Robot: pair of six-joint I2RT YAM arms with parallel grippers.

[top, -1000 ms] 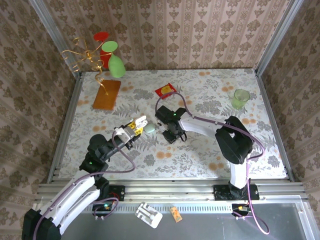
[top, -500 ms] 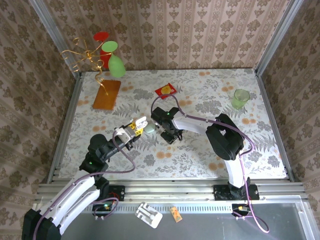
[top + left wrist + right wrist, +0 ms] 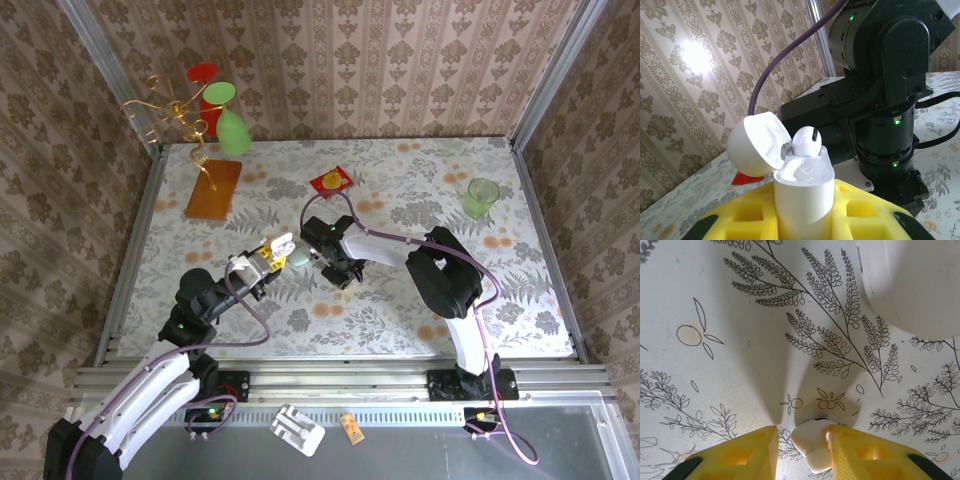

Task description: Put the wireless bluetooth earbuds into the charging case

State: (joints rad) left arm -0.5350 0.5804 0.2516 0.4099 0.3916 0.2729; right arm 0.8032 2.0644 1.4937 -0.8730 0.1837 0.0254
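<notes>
- Clenching the charging case (image 3: pixel 803 195), the left claw (image 3: pixel 804 225) holds it upright, mouth up.
- Right claw (image 3: pixel 802 452), released, straddles an earbud (image 3: pixel 809 442) lying lengthwise along its fingers.

charging case (image 3: pixel 804 200): base cut by bottom edge | white oval case (image 3: pixel 912 285): cropped top-right

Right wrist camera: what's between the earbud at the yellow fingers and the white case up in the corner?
Bare tablecloth with fern print separates the earbud from the white case, seen in the right wrist view.
</notes>
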